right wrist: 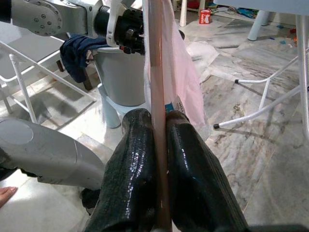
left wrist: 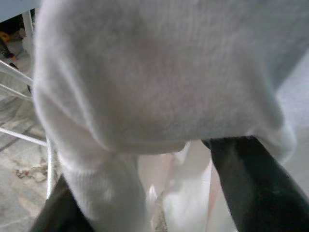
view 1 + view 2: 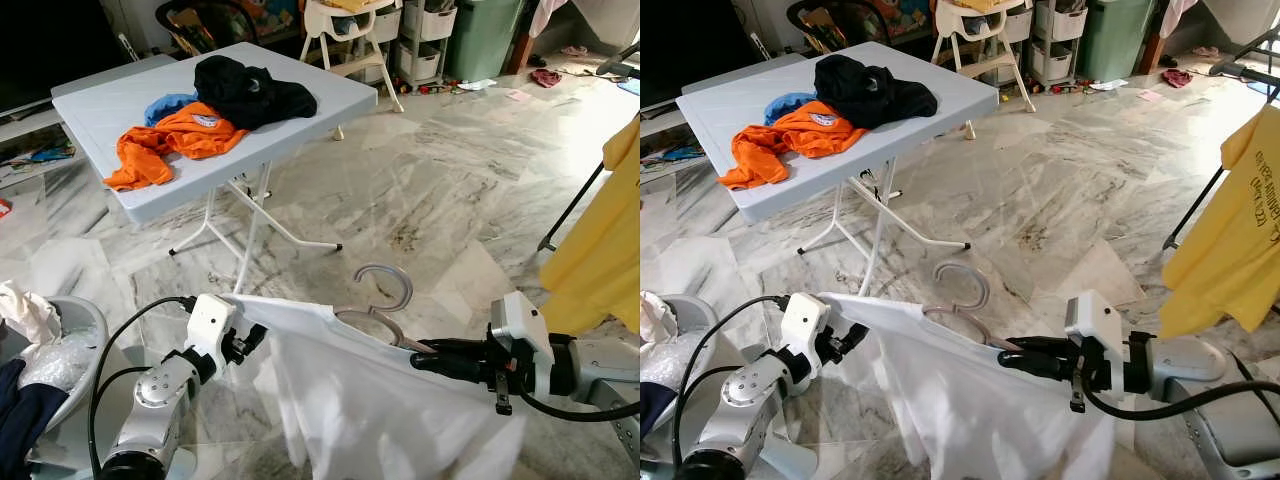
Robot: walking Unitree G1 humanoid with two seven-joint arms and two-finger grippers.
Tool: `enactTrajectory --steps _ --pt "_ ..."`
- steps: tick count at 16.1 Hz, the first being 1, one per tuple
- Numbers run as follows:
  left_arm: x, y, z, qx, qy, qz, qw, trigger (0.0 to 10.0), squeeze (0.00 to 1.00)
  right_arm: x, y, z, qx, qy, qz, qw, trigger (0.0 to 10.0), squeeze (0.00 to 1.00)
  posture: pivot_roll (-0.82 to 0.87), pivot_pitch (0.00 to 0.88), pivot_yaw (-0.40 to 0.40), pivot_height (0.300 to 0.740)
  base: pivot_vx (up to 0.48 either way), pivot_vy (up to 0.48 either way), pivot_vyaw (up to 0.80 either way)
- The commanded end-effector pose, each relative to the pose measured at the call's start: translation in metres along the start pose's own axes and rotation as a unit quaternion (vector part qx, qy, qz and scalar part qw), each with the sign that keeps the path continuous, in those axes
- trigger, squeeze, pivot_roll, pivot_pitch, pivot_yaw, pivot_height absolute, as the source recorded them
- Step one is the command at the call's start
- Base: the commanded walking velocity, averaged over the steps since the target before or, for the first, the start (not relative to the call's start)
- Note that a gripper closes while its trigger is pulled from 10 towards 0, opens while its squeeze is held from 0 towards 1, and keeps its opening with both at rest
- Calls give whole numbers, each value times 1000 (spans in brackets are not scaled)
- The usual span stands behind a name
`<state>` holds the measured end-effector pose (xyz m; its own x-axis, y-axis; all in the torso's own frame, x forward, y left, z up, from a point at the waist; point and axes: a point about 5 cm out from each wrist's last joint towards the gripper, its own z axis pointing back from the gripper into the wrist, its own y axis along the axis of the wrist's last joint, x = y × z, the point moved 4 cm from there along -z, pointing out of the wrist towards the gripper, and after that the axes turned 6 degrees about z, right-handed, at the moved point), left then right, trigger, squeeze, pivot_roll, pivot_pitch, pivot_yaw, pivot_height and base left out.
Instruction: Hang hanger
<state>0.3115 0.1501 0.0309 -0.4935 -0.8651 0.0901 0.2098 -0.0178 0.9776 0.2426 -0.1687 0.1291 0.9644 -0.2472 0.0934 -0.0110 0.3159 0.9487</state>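
1. We hold the hanger low between both arms, over the marble floor, with a white shirt draped on it and its hook pointing toward the folding table.
2. Our right gripper has its fingers pressed together on the hanger's thin bar.
3. Our left gripper is at the shirt's other shoulder; cloth covers its fingers, which stand apart with fabric between them.
4. We judge the load light. The hanger is stiff but slim and may twist in the grip; the shirt is soft and can slide off.
5. We advise holding the rigid bar near the hook, not the cloth, and keeping it level toward the rack bearing the yellow shirt.
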Motion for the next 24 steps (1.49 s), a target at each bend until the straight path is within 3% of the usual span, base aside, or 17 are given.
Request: enactTrajectory --steps 1,8,19,24 --pt "-4 2 0 2 0 5 1000 0 0 3 14 0 19 -1 25 1000 10000 0 -114 0 88 740 0 0 0" --pt "-12 2 2 9 18 32 999 0 0 2 10 -2 18 -5 18 1000 10000 0 -112 0 90 740 0 0 0" --pt "-33 7 7 18 73 28 997 0 0 5 -1 -3 13 -13 1 1000 10000 0 -106 0 91 740 0 0 0" --pt "-49 7 15 17 112 14 993 0 0 12 -12 1 13 -49 -20 999 10000 0 -101 0 90 740 0 0 0"
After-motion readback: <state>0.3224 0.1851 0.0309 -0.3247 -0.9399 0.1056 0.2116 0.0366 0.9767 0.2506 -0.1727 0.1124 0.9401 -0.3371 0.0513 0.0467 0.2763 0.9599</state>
